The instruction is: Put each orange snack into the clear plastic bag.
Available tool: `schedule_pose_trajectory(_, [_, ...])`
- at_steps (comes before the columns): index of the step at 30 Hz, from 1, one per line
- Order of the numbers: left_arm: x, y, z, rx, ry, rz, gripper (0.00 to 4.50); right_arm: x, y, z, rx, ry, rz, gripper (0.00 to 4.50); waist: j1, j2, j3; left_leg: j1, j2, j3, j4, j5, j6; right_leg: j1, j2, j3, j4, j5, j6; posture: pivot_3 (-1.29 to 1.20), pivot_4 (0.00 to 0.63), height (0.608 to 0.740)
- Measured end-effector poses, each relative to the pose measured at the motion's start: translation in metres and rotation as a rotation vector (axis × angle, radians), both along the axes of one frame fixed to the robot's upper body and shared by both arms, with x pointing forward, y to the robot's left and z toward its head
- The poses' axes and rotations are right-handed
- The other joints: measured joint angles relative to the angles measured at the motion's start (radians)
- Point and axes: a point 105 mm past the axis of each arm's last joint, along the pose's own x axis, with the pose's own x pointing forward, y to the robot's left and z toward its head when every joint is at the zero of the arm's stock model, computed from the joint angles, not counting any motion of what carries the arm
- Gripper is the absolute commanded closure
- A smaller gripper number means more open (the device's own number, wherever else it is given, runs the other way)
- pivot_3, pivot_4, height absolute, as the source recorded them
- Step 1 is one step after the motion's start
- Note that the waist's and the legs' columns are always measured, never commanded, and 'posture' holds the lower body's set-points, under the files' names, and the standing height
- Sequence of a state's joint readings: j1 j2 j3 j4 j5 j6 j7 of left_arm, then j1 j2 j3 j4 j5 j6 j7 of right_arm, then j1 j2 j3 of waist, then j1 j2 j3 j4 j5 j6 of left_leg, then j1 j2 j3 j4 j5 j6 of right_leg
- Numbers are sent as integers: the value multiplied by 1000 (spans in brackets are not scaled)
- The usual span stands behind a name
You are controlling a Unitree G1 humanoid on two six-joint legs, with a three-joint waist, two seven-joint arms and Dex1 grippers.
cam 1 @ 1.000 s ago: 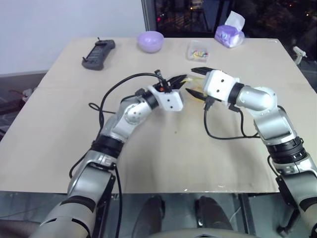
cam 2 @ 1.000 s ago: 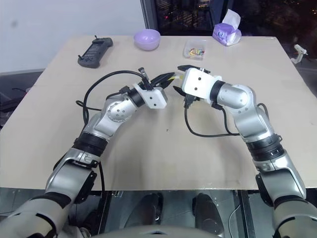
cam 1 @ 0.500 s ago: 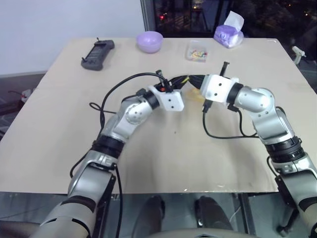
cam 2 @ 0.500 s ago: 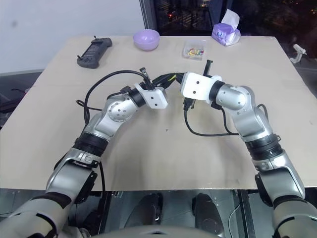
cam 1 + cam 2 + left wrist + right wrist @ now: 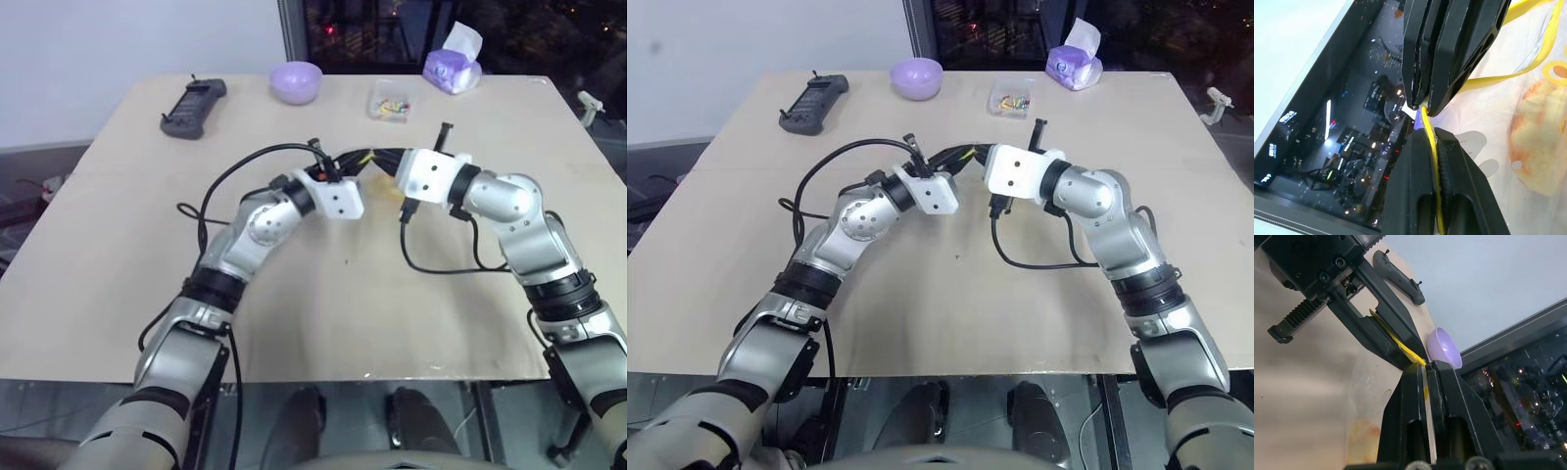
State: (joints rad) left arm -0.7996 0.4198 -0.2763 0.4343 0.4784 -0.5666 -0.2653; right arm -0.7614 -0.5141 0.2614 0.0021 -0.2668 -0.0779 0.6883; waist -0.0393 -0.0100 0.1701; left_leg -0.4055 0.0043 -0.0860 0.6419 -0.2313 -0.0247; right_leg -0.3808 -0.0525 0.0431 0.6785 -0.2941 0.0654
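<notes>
Head stereo pair looks down over the table (image 5: 147,255); wrist cameras sit close, sharing both tools' meeting tips

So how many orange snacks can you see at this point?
1. The orange snack is already inside the clear plastic bag, which hangs between the left gripper and right gripper, both pinching its yellow seal strip. Others may be hidden behind the arms.

Remote (image 5: 194,105), purple bowl (image 5: 297,81), tissue pack (image 5: 454,69) (all far side).
</notes>
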Motion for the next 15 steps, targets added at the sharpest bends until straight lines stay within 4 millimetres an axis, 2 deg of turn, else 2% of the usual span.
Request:
schedule_pose_trajectory(6, [0, 2, -1, 4, -15, 7, 4500, 1, -6, -7, -12, 17, -18, 4436, 0, 0, 0, 0, 0, 0, 0, 0, 0, 0, 0, 0, 0, 0, 0, 0, 150, 740])
schedule_pose_trajectory(15, [0, 17, -3, 36, -46, -3, 4500, 4, -24, -17, -36, 40, -75, 4436, 0, 0, 0, 0, 0, 0, 0, 0, 0, 0, 0, 0, 0, 0, 0, 0, 150, 740])
